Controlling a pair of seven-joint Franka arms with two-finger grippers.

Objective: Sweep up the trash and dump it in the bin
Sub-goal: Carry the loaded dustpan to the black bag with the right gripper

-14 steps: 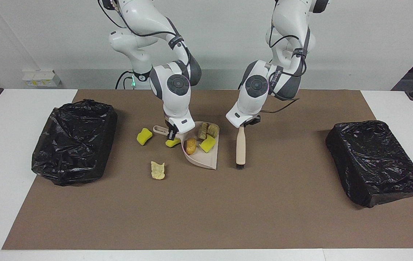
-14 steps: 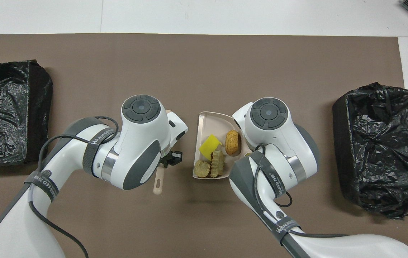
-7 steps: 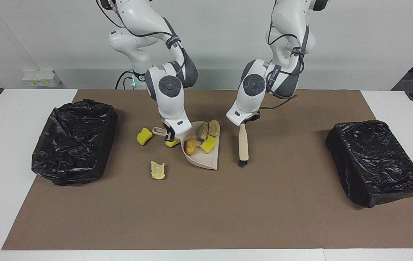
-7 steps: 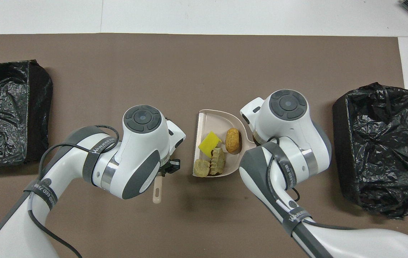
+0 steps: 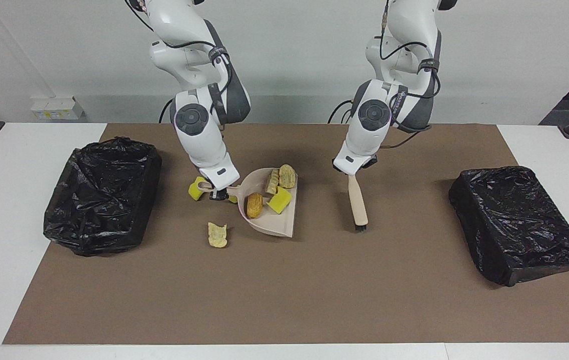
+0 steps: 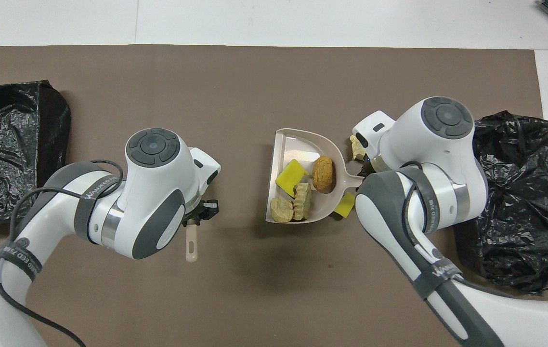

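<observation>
White glossy arms (image 5: 199, 125), grey joint caps, black cables, possibly lettered grey bands

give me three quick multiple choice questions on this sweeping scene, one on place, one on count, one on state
1. Where is the pale crinkled piece?
A) in the dustpan
B) on the brown mat
C) on the brush

2. How many pieces of trash lie in the dustpan?
A) two
B) four
C) seven

3. What state is the brush in?
A) lying loose on the mat
B) held by the left tool, bristles down
C) resting in the dustpan

Answers:
1. B, it lies on the mat, apart from the pan.
2. B, two beige, one golden-brown and one yellow.
3. B, the tool grips the handle's upper end.
</observation>
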